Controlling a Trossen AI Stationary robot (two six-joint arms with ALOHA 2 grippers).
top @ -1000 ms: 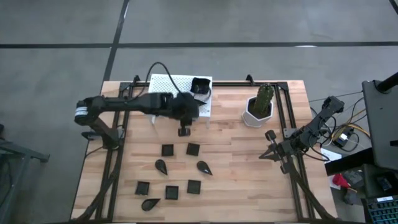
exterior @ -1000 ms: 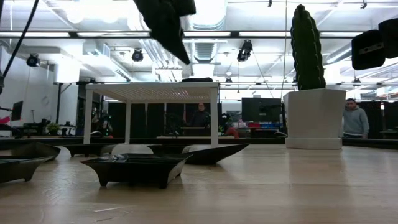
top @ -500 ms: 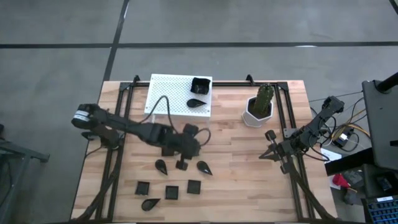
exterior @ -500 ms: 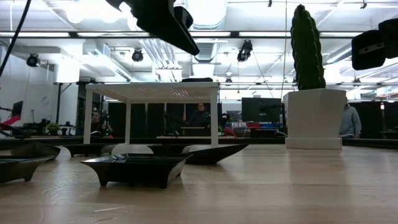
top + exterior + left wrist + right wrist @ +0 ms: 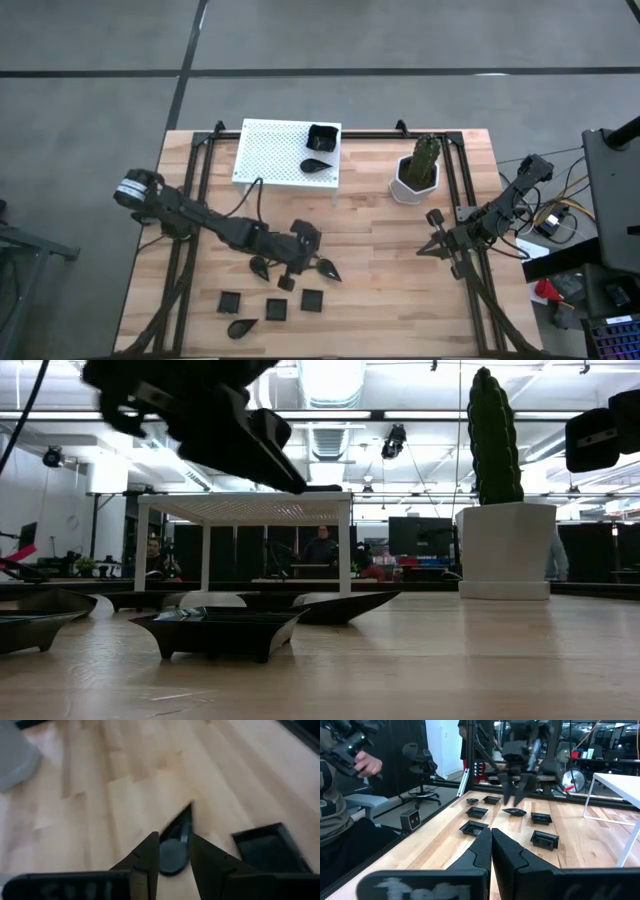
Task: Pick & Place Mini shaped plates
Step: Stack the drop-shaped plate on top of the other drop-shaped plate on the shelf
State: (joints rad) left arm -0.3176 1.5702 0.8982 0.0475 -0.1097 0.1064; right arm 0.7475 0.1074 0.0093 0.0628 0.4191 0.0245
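Left gripper (image 5: 287,283) hovered open over a teardrop plate (image 5: 174,848); right gripper (image 5: 428,250) sat closed by the table's (image 5: 380,300) right edge.

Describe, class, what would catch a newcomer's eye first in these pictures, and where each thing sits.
The left gripper hangs open, low over a teardrop plate near the table's middle, amid small black plates scattered on the wood. At the far edge, a white perforated rack already carries a square plate and a teardrop plate. A cactus in a white pot stands to its right, and the right gripper waits shut by the table's right edge.
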